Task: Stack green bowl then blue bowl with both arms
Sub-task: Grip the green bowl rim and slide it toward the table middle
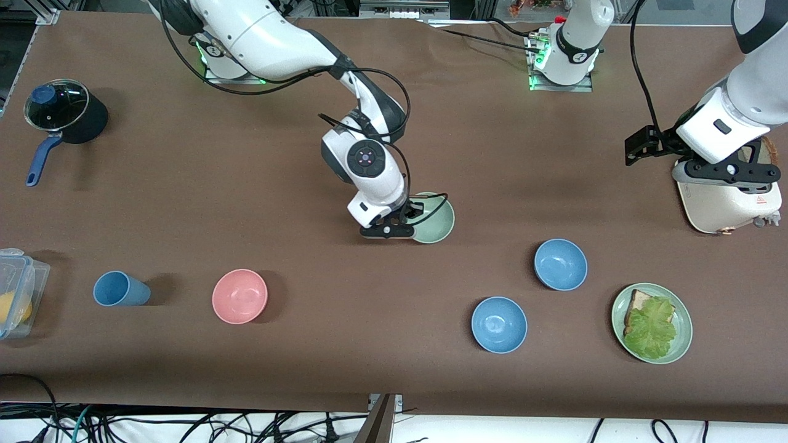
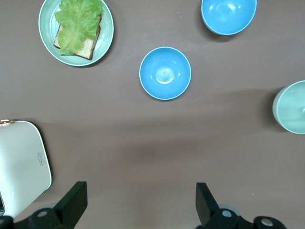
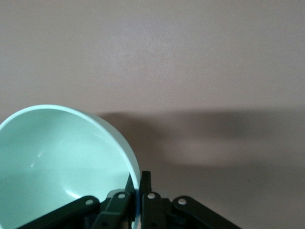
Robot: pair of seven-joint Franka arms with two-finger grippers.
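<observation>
Near the middle of the table (image 1: pixel 246 184) we see the right gripper (image 1: pixel 403 223) clamped on the rim of the green bowl (image 1: pixel 437 221); the right wrist view shows one finger inside the wall and one outside. We take this bowl as our landmark. From these views we cannot tell whether it rests on the cloth or hangs just above it.

Two blue bowls lie nearer the front camera than the green bowl, toward the left arm's end: one (image 1: pixel 560 264) fairly near it, the other (image 1: pixel 499 324) nearer the camera still. They sit apart, with bare cloth between them and around each. A plate (image 1: pixel 682 320) with bread and lettuce (image 1: pixel 651 326) sits beside them, farther toward the left arm's end.

The left gripper (image 2: pixel 140 202) hangs wide open and empty beside a white toaster (image 1: pixel 726 203), well apart from the green bowl. We see a small mark on the toaster's side, too small to read, and no other writing anywhere.

Toward the right arm's end from the green bowl, a pink bowl (image 1: pixel 239 296) and a blue cup (image 1: pixel 120 288) lie nearer the camera. A clear box (image 1: pixel 18 289) sits at the table's edge, and a lidded pot (image 1: pixel 64 114) sits farther from the camera. Wide open cloth lies between the green bowl and the pot.
</observation>
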